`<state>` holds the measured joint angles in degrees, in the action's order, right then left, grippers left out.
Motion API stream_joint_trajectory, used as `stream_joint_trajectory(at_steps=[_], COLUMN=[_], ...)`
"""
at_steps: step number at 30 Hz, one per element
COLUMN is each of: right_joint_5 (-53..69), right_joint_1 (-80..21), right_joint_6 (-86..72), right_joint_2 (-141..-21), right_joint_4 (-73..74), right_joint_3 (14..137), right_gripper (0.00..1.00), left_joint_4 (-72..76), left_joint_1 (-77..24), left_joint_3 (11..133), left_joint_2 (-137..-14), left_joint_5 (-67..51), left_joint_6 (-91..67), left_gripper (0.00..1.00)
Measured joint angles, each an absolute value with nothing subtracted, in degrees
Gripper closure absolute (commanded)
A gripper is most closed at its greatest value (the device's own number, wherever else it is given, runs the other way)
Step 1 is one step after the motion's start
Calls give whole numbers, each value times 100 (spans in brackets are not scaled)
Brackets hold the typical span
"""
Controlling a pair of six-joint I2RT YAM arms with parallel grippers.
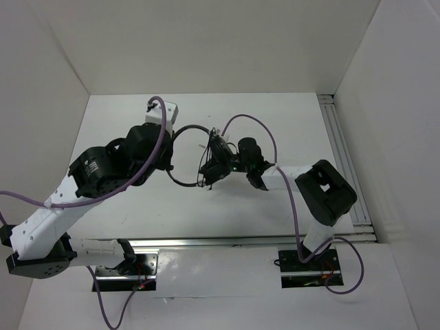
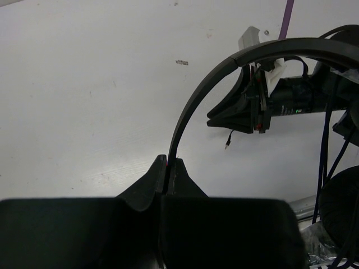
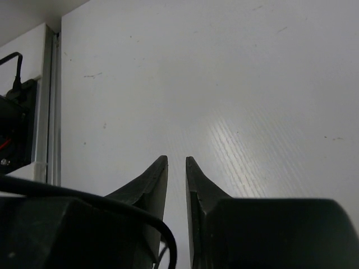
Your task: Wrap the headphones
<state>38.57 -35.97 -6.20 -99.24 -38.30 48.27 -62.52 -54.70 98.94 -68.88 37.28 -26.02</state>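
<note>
White walls (image 1: 206,41) stand around a white table (image 1: 206,213), and both robot arms reach out over the middle of it. The headphones (image 1: 192,126) are there in the middle, between the two arms, with the thin black headband (image 2: 196,95) making a big curve.

The left gripper (image 2: 168,163) is closed tight on the headband. Its two black fingers (image 2: 182,179) press together with the thin band pinched right at their tips. From that spot the band goes up and bends over to the right. One round ear cup (image 2: 342,207) shows low at the right edge of the left wrist view, and the thin cord (image 2: 324,151) hangs down just beside it.

The right gripper (image 3: 176,159) is open only a little. A thin gap shows between its two pointed fingers (image 3: 154,179), and the bare table can be seen through the gap. Nothing sits between those fingers and they do not touch the headphones. This gripper is near the far end of the headband, close to the hanging cord. A thin black wire (image 3: 84,197) runs across the bottom left of the right wrist view, and I cannot tell what it belongs to.

A thick purple cable (image 1: 282,179) loops along the right arm
</note>
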Motion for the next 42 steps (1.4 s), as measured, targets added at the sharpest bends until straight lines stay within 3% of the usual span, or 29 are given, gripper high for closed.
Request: stream_joint_trajectory(at_steps=[20, 22, 23, 26, 42], right_joint_5=[4077, 4091, 4095, 4106, 3568], right_joint_1=[-3496, -3496, -3485, -3465, -3909], right_joint_6=[-1131, -1157, -1173, -1227, -1317], right_joint_2=[-10477, -10479, -10477, -10479, -9865], right_joint_4=[-4681, -4716, -4729, -4757, -4366], right_joint_3=[4145, 4134, 4128, 4080, 3715], right_gripper=[70, 75, 84, 98, 100], left_joint_4=[-6497, -6541, -6558, -6604, -6925], left_joint_1=[-5470, -5470, -5470, -5470, -4762], left_joint_3=[10114, 10114, 10114, 10114, 9843], left_joint_2=[-6934, -6934, -6934, -6934, -6860], left_joint_5=[4639, 4724, 4748, 4825, 5441], left_joint_6=[-3310, -3376, -3411, -3507, -4746], left_gripper=[100, 100, 100, 100, 100])
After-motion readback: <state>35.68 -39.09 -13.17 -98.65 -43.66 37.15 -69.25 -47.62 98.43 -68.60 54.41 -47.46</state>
